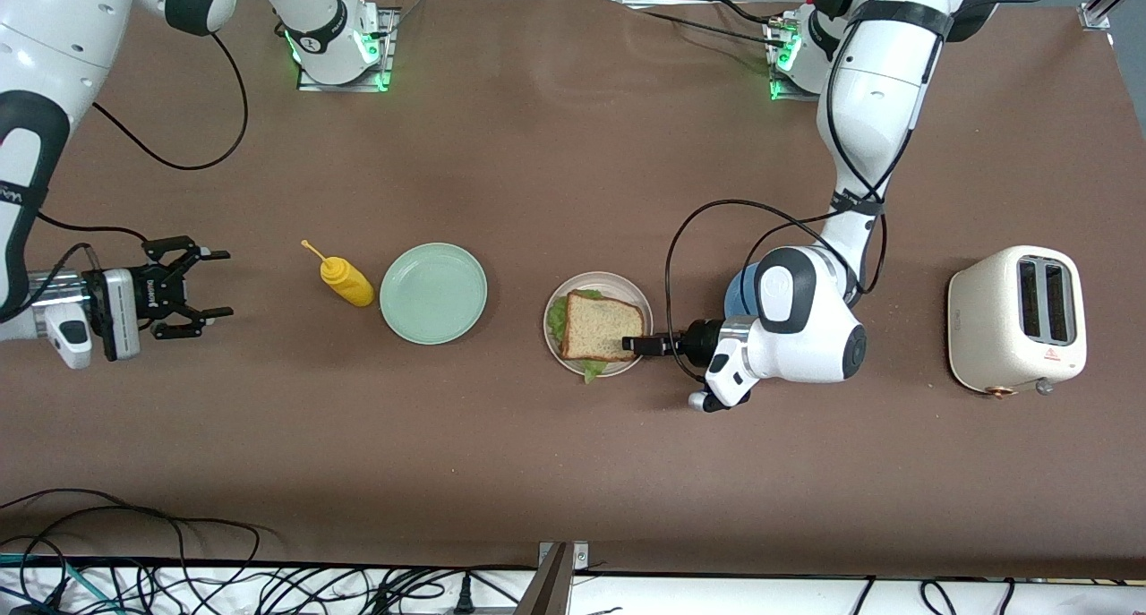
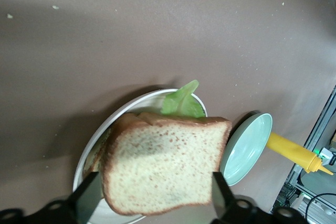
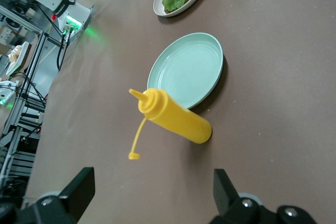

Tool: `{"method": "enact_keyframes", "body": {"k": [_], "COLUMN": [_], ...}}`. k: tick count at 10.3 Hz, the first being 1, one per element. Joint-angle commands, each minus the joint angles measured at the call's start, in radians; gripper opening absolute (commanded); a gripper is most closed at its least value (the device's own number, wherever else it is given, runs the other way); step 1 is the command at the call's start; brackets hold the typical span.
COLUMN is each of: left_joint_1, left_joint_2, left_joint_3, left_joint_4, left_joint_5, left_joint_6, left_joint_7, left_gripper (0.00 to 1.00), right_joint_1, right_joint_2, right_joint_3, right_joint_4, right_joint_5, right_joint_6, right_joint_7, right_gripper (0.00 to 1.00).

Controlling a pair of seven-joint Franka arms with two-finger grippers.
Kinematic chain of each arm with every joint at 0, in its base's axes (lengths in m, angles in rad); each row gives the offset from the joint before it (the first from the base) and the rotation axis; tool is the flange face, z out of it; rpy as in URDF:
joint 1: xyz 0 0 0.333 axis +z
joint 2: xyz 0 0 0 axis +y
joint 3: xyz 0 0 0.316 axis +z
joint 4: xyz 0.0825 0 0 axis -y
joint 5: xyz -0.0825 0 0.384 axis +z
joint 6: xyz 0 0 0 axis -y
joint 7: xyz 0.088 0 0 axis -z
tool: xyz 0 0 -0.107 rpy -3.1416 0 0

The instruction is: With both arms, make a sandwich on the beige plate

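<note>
- Nearest the front camera among the table's things sits the beige plate, with the sandwich stacked on it: a top slice of bread over a lettuce leaf that sticks out past the crust.
- At the plate's edge toward the left arm's end of the table, the left gripper has its fingers spread on either side of the top slice's edge; the left wrist view shows no clear gap between the fingers and the crust, but they are opening, so I judge it holds nothing.
- Over bare table at the right arm's end, the right gripper moves wide open and empty.
- Handling, as a judgement: the bread looks light, soft and easily dented, and the lettuce limp and slippery, so layers could slide. A gentle pinch across opposite crusts seems the safest hold.
- Only the front view shows the toaster near the left arm's end; a blue plate is mostly hidden under the left arm.
- From the left wrist view alone comes a second slice peeping out under the top one.
- Up close in the right wrist view lie the yellow squeeze bottle on its side, its cap dangling, and the mint-green plate just beside it.
</note>
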Motion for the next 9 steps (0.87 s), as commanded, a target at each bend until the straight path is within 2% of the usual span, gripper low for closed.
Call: {"method": "enact_keyframes", "body": {"k": [1, 2, 4, 7, 9], "left_joint_1": [0.002, 0.002, 0.002, 0.011, 0.026], "left_joint_2": [-0.002, -0.010, -0.048, -0.099, -0.131], "left_joint_3": [0.025, 0.031, 0.031, 0.045, 0.046], "left_joint_4": [0.019, 0.025, 0.023, 0.025, 0.023], "left_joint_5": [0.011, 0.088, 0.301, 0.523, 0.642], "left_joint_6": [-0.006, -0.011, -0.020, -0.141, -0.217], "left_joint_7": [0.019, 0.013, 0.001, -0.007, -0.007], "left_gripper": [1.00, 1.00, 1.00, 1.00, 1.00], "right_joint_1": [0.054, 0.057, 0.051, -0.030, -0.062], "right_joint_2": [-0.084, -0.127, -0.262, -0.385, -0.491], "right_joint_3": [-0.003, 0.028, 0.129, 0.357, 0.490], "right_joint_4": [0.039, 0.045, 0.038, 0.010, -0.081], "right_joint_5": [-0.120, -0.224, -0.413, -0.654, -0.842], "right_joint_6": [-0.014, -0.010, 0.043, 0.115, 0.204], "right_joint_7": [0.215, 0.318, 0.551, 0.805, 0.964], "right_gripper": [1.00, 1.00, 1.00, 1.00, 1.00]}}
